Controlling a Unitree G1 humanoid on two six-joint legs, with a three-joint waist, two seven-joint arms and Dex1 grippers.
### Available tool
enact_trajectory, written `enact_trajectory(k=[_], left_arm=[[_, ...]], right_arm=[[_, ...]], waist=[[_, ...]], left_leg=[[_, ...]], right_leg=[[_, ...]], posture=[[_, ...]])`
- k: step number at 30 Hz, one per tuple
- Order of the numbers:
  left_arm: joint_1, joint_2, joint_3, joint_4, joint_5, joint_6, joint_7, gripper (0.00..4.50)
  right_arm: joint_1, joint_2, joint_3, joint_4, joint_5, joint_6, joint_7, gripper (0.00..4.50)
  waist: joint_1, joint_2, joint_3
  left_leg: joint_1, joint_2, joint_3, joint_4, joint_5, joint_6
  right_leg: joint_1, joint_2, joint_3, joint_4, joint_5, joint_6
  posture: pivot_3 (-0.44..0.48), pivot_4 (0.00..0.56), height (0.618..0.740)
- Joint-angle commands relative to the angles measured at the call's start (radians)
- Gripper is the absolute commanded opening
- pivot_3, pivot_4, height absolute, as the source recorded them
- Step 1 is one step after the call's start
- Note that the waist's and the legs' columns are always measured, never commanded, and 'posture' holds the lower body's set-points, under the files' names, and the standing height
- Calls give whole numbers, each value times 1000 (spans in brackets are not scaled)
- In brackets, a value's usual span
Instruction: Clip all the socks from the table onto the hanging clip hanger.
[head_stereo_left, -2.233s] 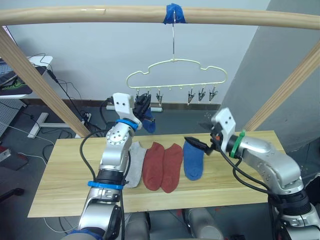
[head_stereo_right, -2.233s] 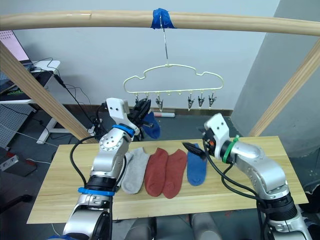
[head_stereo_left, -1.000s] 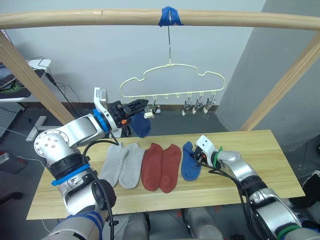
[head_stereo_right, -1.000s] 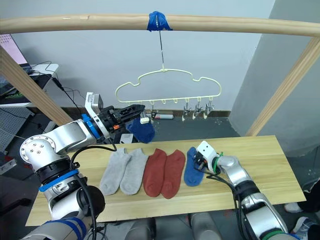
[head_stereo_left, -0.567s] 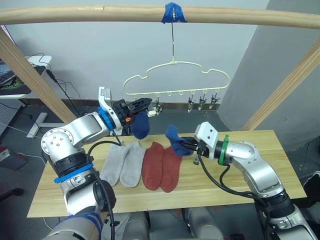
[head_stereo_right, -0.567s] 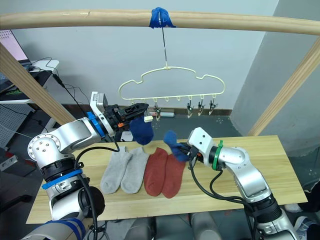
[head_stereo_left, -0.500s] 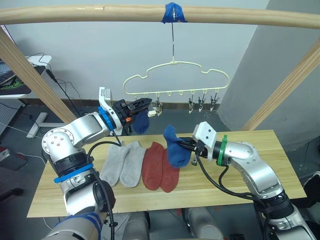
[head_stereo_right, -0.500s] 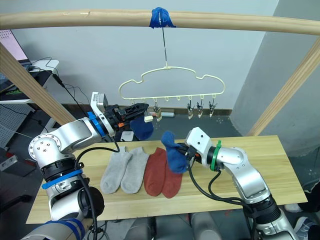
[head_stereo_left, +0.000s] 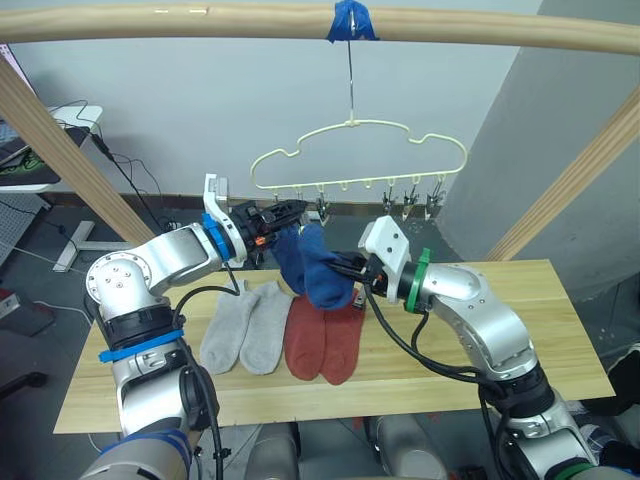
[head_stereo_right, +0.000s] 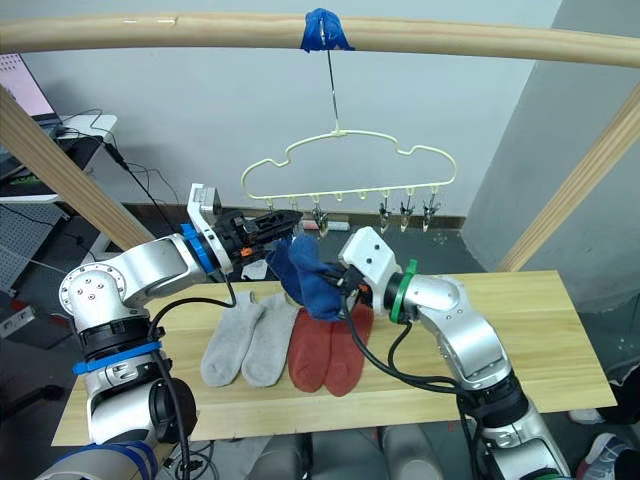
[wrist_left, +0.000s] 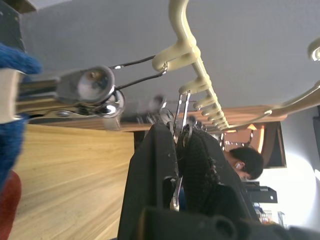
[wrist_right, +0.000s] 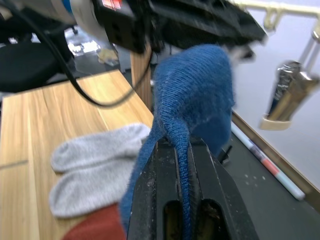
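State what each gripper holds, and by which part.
Right gripper: a blue sock, pinched at a fold. Left gripper: a metal clip of the hanger, squeezed by its handles.

Clip hanger (head_stereo_left: 355, 150): hangs from the pole (head_stereo_left: 300, 22), above the surface's far edge.
Socks on surface (head_stereo_left: 480, 365): four side by side, left of middle (head_stereo_left: 285, 330).
Left claw (head_stereo_left: 293, 208): at the hanger's left clips.
Right claw (head_stereo_left: 335, 268): just right of it, gripping a raised sock (head_stereo_left: 322, 270).

Pale blue-grey wall (head_stereo_left: 200, 90), dark floor (head_stereo_left: 40, 350) with trailing cables (head_stereo_left: 130, 185), round wooden pole frame (head_stereo_left: 180, 22).
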Motion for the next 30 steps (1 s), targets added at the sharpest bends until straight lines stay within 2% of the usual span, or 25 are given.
enact_trajectory(k=[1,12,30], left_arm=[[-1,22,-9,-12,-38,-23,-17,226],[10,50,-25,-10,-54,-56,-26,226],[17,59,-51,-10,-63,-76,-36,226]], right_arm=[[-21,6,-3,-1,21,-6,-3,28],[13,-12,1,-28,48,15,-1,28],[-51,21,-2,23,65,11,-24,28]], waist=[[0,0,0],[1,0,0],[1,0,0]], left_leg=[[0,0,0,0,0,0],[0,0,0,0,0,0],[0,0,0,0,0,0]], right_leg=[[0,0,0,0,0,0],[0,0,0,0,0,0],[0,0,0,0,0,0]], posture=[[-136,217,740],[-128,215,740],[-129,210,740]])
